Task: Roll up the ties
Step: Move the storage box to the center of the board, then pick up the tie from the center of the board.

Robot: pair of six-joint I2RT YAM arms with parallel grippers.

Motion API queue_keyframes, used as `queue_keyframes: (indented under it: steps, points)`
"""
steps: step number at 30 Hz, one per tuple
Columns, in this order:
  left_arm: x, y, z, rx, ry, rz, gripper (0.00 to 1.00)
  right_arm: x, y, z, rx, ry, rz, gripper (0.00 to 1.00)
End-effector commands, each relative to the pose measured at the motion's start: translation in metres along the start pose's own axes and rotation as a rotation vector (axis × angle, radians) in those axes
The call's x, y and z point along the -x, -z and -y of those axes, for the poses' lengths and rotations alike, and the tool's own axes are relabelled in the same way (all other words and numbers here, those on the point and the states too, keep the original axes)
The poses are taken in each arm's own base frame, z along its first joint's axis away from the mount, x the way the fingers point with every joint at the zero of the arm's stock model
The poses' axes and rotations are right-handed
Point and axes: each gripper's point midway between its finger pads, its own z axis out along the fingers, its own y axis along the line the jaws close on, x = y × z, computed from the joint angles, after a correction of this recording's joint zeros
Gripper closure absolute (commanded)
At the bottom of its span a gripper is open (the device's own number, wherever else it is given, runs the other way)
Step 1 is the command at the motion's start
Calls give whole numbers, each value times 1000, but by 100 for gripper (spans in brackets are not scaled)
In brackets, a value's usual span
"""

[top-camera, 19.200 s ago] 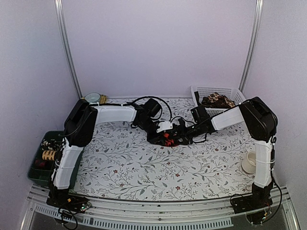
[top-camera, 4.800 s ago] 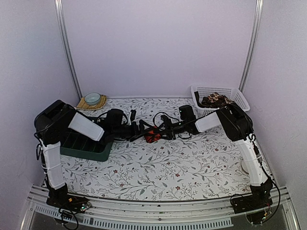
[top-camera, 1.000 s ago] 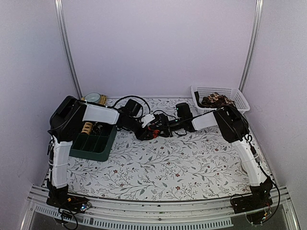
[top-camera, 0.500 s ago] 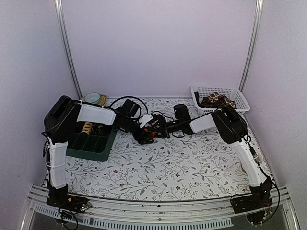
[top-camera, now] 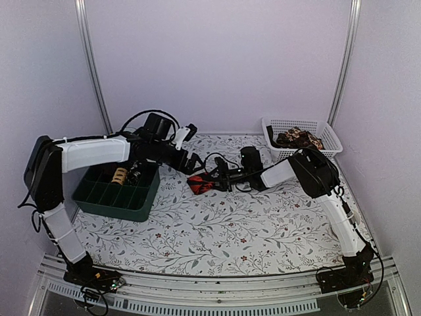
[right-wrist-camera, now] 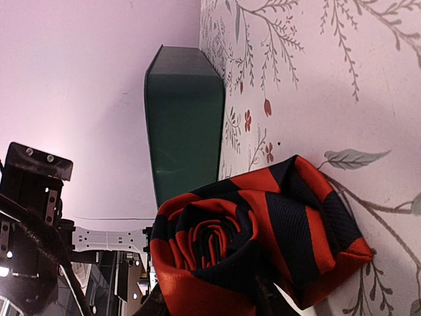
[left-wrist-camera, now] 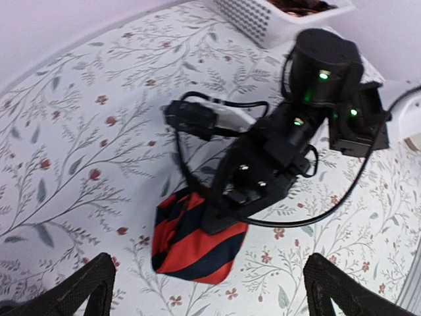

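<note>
The left arm is lifting up and back from the rolled red striped tie (left-wrist-camera: 194, 242). Its pincer (left-wrist-camera: 209, 289) is now hanging spread wide above the coil, where a second ago it was closing in against it. The right pincer (left-wrist-camera: 227, 214) alone is now gripping the tie, a little nearer the bench's left edge than at first. The green tray (top-camera: 112, 201), earlier hanging off that edge, is now sitting on the bench.

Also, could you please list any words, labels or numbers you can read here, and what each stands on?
None readable in any view. The rolled red-and-black tie, the green tray, the white basket and the floral tablecloth carry no lettering that I can make out.
</note>
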Motion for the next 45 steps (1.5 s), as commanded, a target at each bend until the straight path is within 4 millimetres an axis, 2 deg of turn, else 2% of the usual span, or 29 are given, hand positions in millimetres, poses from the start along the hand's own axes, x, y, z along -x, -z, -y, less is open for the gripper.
queue_keyframes:
  steps: [1,6,10,13,18,21,23,28,32,39,43,45]
  points:
    - [-29,28,-53,237,177,-72,0,-11,12,44,-58,-156,22,69]
    - [-69,52,-82,345,278,-114,0,-6,30,28,-36,-138,60,69]
    - [-96,63,-99,412,341,-147,0,0,47,16,-39,-129,95,68]
    - [-107,64,-107,462,360,-178,0,3,55,10,-54,-113,114,69]
    - [-116,57,-108,453,370,-210,0,0,62,-3,-52,-81,124,69]
    - [-115,48,-98,380,392,-206,0,-1,67,-7,-55,-78,135,68]
    - [-114,42,-90,326,410,-194,0,2,75,-23,-47,-53,155,69]
    - [-114,26,-68,198,462,-177,0,6,92,-32,-68,-43,193,69]
    - [-104,11,-45,131,483,-153,0,7,105,-35,-79,-37,219,68]
    - [-74,-38,7,43,499,-108,0,3,119,-39,-60,-32,245,68]
    - [-51,-66,26,4,498,-81,0,-2,122,-52,-4,-30,239,68]
    - [-52,-84,33,-13,497,-101,0,-4,128,-58,16,-33,254,68]
